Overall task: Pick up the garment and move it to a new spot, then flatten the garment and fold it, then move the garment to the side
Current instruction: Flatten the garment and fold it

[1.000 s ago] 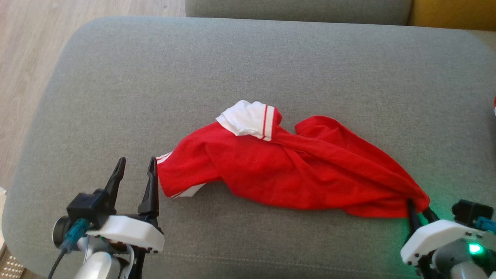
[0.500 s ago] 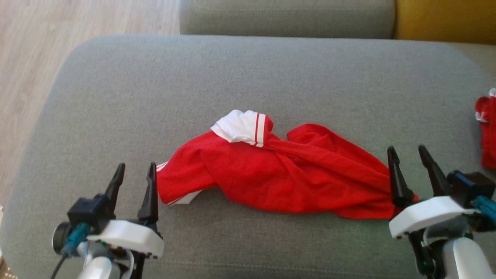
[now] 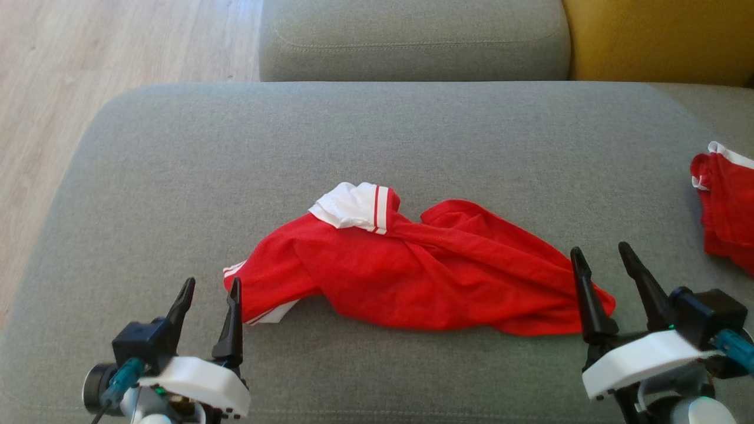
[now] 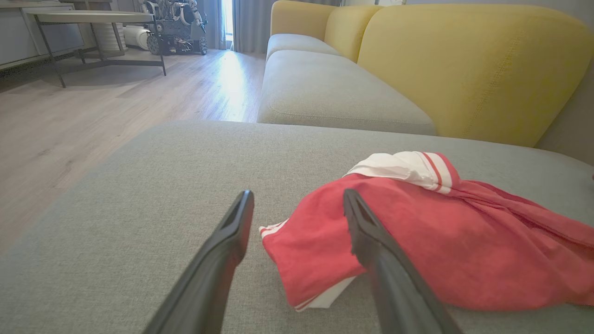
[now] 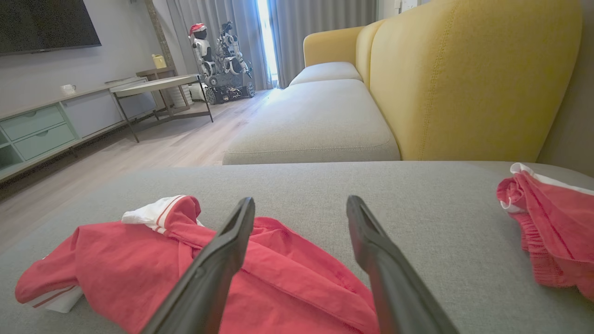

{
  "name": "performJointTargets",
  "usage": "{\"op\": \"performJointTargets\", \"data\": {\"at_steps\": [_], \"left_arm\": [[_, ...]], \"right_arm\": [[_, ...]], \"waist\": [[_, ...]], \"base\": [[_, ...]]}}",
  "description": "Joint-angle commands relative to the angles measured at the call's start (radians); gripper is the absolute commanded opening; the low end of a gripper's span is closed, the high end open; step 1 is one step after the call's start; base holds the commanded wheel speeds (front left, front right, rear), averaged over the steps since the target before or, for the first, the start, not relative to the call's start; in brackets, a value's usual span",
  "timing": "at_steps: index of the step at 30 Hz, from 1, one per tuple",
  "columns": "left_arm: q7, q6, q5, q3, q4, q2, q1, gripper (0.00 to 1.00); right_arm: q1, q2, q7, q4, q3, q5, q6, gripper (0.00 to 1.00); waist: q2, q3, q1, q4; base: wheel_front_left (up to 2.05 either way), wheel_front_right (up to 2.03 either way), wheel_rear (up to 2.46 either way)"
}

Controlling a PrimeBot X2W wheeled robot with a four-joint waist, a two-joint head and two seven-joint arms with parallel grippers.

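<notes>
Crumpled red fabric garment with white striped sleeve trim (image 3: 412, 277): lies in a long heap on the middle of the grey upholstered sofa cushion (image 3: 377, 135), stretched crosswise between the two claws. Left claw (image 3: 212, 284): fingers apart, holding nothing, right finger just beside the garment's left hem; right claw (image 3: 598, 249): fingers apart, holding nothing, left finger at the garment's right end, contact not discernible. Second bunched red cloth item (image 3: 727, 206): same cushion, well apart to the right.

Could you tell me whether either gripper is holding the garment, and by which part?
Nothing is held: the left gripper and right gripper are both open, and the red garment lies loose on the cushion.
</notes>
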Motion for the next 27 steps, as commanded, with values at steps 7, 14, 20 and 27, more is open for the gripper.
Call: {"op": "performJointTargets", "data": {"at_steps": [7,14,20,27], "left_arm": [[0.007,0.001,0.001,0.023,-0.036,0.027,-0.047,1.00],[0.012,-0.015,0.007,0.005,-0.042,0.027,-0.084,1.00],[0.019,-0.036,0.011,-0.013,-0.037,0.024,-0.135,1.00],[0.105,-0.134,0.050,-0.117,-0.001,-0.008,-0.347,1.00]], "right_arm": [[-0.021,-0.006,0.009,-0.047,0.030,0.010,-0.001,1.00],[-0.031,-0.006,0.009,-0.044,0.038,0.019,-0.001,1.00],[-0.041,-0.006,0.007,-0.042,0.040,0.023,-0.001,1.00],[-0.077,-0.006,0.000,-0.046,0.052,0.028,-0.001,1.00]], "waist": [[0.0000,0.004,0.0000,0.001],[0.0000,0.017,0.0000,-0.003],[0.0000,0.034,0.0000,-0.017],[0.0000,0.113,0.0000,-0.055]], "base": [[0.00,0.00,0.00],[0.00,0.00,0.00],[0.00,0.00,0.00],[0.00,0.00,0.00]]}}
